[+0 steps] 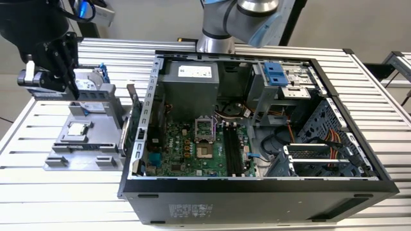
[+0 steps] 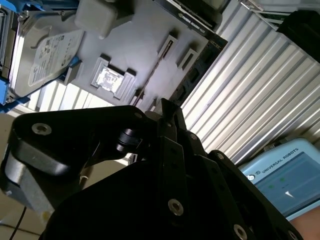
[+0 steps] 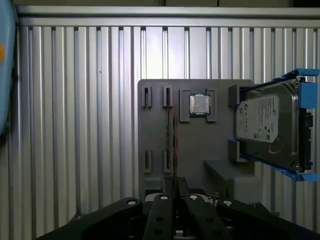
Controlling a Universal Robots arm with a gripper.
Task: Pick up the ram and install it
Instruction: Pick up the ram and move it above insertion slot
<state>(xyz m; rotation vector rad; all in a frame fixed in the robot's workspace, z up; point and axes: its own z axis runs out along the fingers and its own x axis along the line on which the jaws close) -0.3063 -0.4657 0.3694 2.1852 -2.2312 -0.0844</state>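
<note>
Here, at the exterior view's left, the gripper (image 1: 67, 89) is held above the grey tray (image 1: 80, 151); its claw is pressed together. The ram (image 3: 174, 145) is held in the claw above that tray. The open computer case (image 1: 257, 197) is placed further right.

- The arm (image 1: 222, 21) is showing a silver tube body and a pale blue joint cap (image 1: 268, 30).
- The hand (image 3: 175, 194) is looking matte black, its linkage bars carrying small silver screws (image 3: 131, 202).
</note>
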